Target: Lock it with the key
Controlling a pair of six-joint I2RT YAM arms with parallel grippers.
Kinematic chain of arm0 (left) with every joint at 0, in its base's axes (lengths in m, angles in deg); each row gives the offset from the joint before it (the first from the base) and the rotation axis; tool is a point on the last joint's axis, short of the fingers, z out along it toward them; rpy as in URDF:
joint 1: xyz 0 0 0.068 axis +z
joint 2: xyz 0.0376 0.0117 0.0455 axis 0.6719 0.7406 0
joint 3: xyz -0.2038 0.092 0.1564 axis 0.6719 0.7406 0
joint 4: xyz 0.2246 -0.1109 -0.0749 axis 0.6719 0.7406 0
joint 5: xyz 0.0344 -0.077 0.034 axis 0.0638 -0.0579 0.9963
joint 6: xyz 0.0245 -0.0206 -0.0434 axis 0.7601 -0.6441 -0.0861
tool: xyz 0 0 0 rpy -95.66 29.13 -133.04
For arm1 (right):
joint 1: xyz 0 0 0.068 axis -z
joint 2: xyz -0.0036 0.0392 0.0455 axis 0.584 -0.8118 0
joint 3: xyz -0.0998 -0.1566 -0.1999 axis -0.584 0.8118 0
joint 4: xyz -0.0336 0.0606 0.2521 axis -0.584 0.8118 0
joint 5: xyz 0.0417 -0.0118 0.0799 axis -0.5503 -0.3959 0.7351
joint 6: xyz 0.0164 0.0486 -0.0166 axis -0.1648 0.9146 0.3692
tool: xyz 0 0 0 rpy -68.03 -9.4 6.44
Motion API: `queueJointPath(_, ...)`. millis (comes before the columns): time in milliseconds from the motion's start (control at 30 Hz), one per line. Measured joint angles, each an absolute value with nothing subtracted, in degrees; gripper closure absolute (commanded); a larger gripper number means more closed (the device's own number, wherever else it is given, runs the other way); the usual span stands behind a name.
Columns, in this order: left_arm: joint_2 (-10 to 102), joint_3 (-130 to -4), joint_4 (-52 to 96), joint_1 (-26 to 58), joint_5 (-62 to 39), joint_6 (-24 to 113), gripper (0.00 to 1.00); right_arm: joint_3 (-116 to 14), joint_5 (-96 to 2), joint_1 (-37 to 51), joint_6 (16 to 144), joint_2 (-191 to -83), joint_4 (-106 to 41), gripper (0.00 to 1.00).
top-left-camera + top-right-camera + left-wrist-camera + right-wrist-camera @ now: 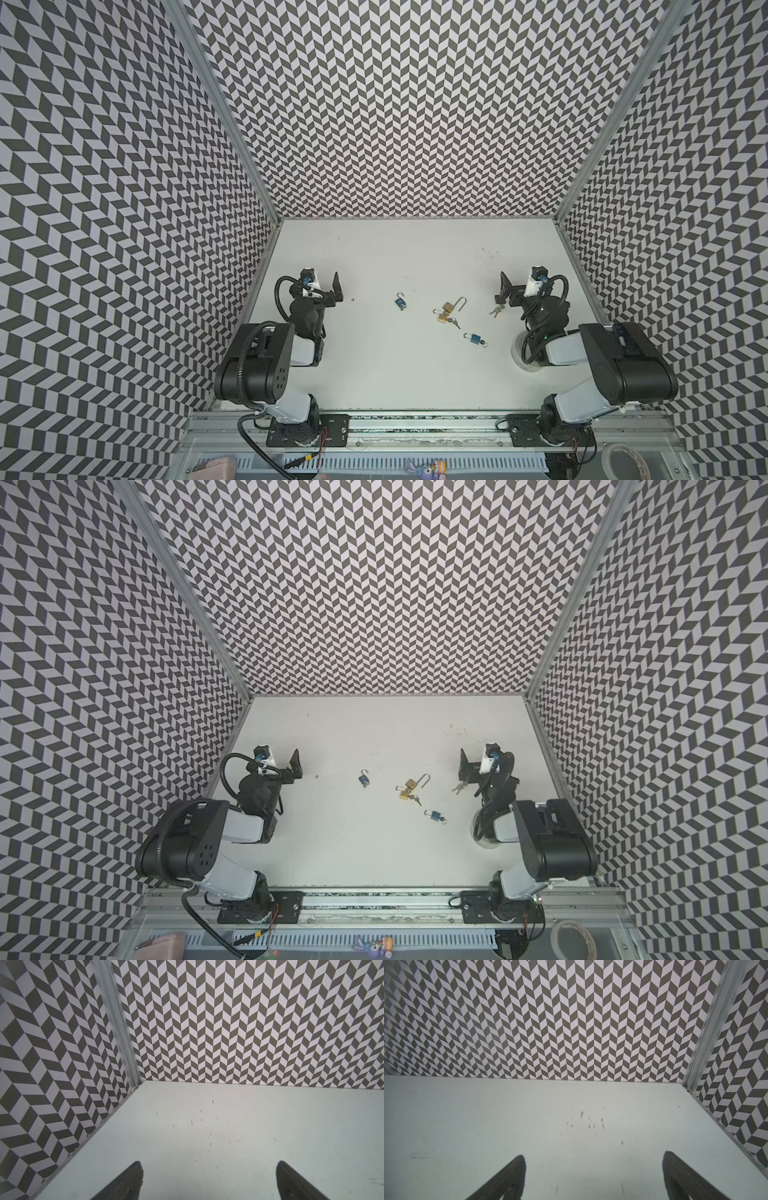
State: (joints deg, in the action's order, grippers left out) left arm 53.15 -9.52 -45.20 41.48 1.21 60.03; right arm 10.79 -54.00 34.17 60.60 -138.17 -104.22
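Right pincer (501, 288) gapes empty, with the loose keys (497, 310) on the table (374, 374) just beside it, slightly toward its base. Padlocks (448, 308) cluster mid-table (one blue padlock (400, 302) lies leftward); the left pincer (337, 286), equally spread, stands well apart from the keys.

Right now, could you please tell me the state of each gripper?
Left black gripper: open, holding nothing.
Right black gripper: open, holding nothing.

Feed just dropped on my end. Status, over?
Grippers: left gripper, right gripper open, empty. Centre: open brass padlock, loose keys by right gripper. Small brass padlock close beside it.
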Motion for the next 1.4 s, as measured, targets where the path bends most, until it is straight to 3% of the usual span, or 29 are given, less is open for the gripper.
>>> queueJointPath(700, 53.1, -9.3, -45.5, 40.8, 1.5, 60.6, 0.0, 10.8, -54.9, 34.2, 61.4, -138.2, -104.2, 0.0)
queueJointPath(933, 48.4, -3.9, -48.0, 34.5, 9.4, 63.8, 0.0, 14.3, -54.8, 34.0, 60.9, -134.0, -103.8, 0.0)
queueJointPath(1200, 34.4, -14.3, -32.4, 20.0, 27.0, 63.4, 0.0, 8.1, -60.3, 33.4, 69.1, -120.0, -87.9, 0.0)
queueJointPath(1400, 30.8, -26.8, -9.4, 18.2, 31.6, 47.7, 0.0, 0.9, -62.5, 34.0, 81.8, -114.8, -74.4, 0.0)
